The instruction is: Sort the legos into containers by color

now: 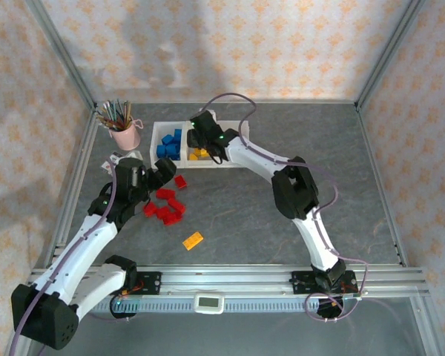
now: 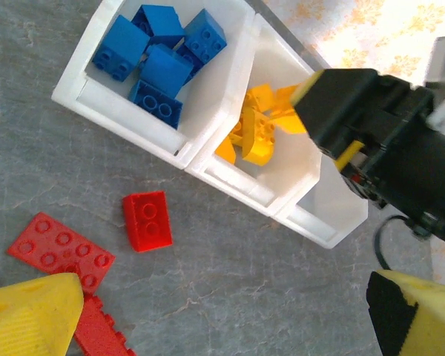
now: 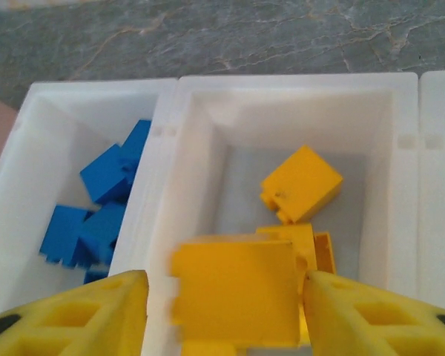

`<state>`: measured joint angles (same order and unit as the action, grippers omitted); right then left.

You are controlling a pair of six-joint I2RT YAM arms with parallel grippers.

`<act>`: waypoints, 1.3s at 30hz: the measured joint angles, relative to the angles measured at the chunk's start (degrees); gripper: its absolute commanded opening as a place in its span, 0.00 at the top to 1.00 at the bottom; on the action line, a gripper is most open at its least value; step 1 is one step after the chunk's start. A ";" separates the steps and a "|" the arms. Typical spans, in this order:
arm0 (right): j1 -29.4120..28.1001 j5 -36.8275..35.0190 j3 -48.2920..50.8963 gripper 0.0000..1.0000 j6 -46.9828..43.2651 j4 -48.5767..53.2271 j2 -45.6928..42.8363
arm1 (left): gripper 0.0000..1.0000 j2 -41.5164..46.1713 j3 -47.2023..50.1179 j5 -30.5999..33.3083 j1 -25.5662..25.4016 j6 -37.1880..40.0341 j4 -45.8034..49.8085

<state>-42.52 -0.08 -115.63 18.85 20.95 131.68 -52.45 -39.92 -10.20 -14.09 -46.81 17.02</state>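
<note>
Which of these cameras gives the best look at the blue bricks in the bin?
The left wrist view: the blue bricks lie close and sharp, studs visible, in the end bin. The top view shows them as a small blue patch; the right wrist view catches them partly, behind a bin wall.

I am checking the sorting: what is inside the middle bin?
The middle bin holds yellow bricks, no other colour visible. A blurred yellow brick in front covers some of them, so the count cannot be told.
</note>
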 measured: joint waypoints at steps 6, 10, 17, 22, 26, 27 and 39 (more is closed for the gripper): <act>0.07 -0.61 -3.02 0.32 -1.95 2.21 1.18 | 0.01 -1.01 -1.36 0.00 0.00 0.37 -0.66; -0.68 -0.98 4.92 0.30 -2.64 2.49 -4.55 | 0.01 0.26 -1.40 -0.02 0.00 0.76 -0.13; -4.20 0.26 19.02 0.24 -2.51 2.25 -16.39 | 0.01 5.79 -0.44 -0.11 0.00 1.49 2.64; -7.98 1.46 27.54 0.22 -2.29 2.14 -22.32 | 0.01 9.01 1.36 -0.31 0.00 1.66 6.08; -11.23 2.51 34.12 0.19 -1.53 2.14 -25.22 | 0.01 11.98 3.13 -0.35 0.00 1.64 8.81; -12.13 2.69 35.80 0.18 -1.33 2.14 -25.88 | 0.01 12.66 3.45 -0.35 0.00 1.64 9.51; -25.46 2.93 44.74 0.08 4.55 2.10 -28.52 | 0.01 20.09 5.73 -0.26 0.00 -0.20 17.97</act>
<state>-67.99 2.85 -70.89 23.40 23.05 103.15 -32.36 -34.20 -10.46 -14.09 -47.00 34.98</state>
